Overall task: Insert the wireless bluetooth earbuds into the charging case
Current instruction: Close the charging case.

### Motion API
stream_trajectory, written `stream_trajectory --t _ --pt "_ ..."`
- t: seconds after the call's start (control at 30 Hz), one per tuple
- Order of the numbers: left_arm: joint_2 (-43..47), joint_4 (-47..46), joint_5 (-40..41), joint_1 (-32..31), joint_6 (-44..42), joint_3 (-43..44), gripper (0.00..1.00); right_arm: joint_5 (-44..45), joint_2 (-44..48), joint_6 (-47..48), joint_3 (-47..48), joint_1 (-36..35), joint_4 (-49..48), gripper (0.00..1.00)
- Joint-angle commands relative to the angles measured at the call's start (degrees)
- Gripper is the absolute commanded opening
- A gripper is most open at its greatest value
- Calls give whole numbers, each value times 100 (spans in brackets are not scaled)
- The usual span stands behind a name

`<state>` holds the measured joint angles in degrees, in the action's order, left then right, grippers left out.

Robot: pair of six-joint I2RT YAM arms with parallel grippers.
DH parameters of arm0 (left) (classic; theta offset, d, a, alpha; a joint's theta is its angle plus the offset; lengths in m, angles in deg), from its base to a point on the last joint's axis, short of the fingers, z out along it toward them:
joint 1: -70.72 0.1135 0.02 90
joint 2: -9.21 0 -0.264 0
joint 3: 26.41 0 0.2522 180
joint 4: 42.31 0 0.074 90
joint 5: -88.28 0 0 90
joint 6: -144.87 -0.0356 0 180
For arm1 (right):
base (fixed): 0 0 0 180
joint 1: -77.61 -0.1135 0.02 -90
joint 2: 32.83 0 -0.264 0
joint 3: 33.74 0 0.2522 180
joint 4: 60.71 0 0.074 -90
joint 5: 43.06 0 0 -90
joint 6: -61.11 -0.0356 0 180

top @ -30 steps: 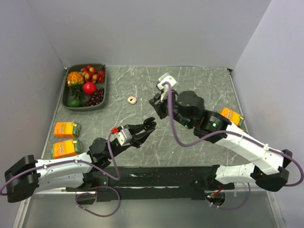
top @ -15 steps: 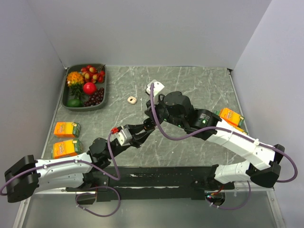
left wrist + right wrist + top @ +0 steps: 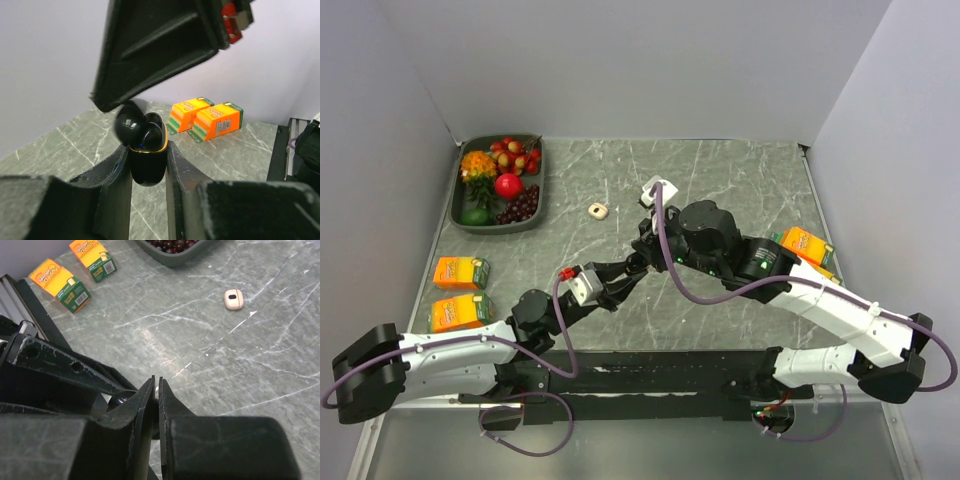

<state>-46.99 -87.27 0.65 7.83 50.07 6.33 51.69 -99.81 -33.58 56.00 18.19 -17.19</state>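
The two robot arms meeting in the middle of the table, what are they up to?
The left gripper is clamped on the charging case, a small glossy black box, and holds it with its gold-rimmed top facing up. The right gripper hangs right above the case with its jaws almost together, as if to work at its opening. Whether it carries an earbud can't be made out from these views.

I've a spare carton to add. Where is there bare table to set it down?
Bare: the far strip of table between the fruit tray and the right wall, and the patch between the two left cartons and the left gripper. Crowded: the centre, where it meets the right gripper near the beige ring.
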Motion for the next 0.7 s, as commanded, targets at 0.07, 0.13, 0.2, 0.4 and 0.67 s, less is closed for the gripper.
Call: stream_trajectory --t 0.07,0.13,0.2,0.4,0.67 --pt "-31 -201 18 -12 32 246 1 245 431 -146 -250 -87 -206 15" --pt "-57 -288 52 -12 110 220 1 210 449 -103 -155 -79 -173 15" --pt "-57 -342 79 -21 146 202 1 123 292 -59 100 -96 73 15" --pt "-319 -123 185 75 425 386 1 1743 1079 -541 -610 -70 -637 18" --pt "-1418 -781 -729 1683 3167 544 1 2170 1785 -840 -1323 159 -779 22"
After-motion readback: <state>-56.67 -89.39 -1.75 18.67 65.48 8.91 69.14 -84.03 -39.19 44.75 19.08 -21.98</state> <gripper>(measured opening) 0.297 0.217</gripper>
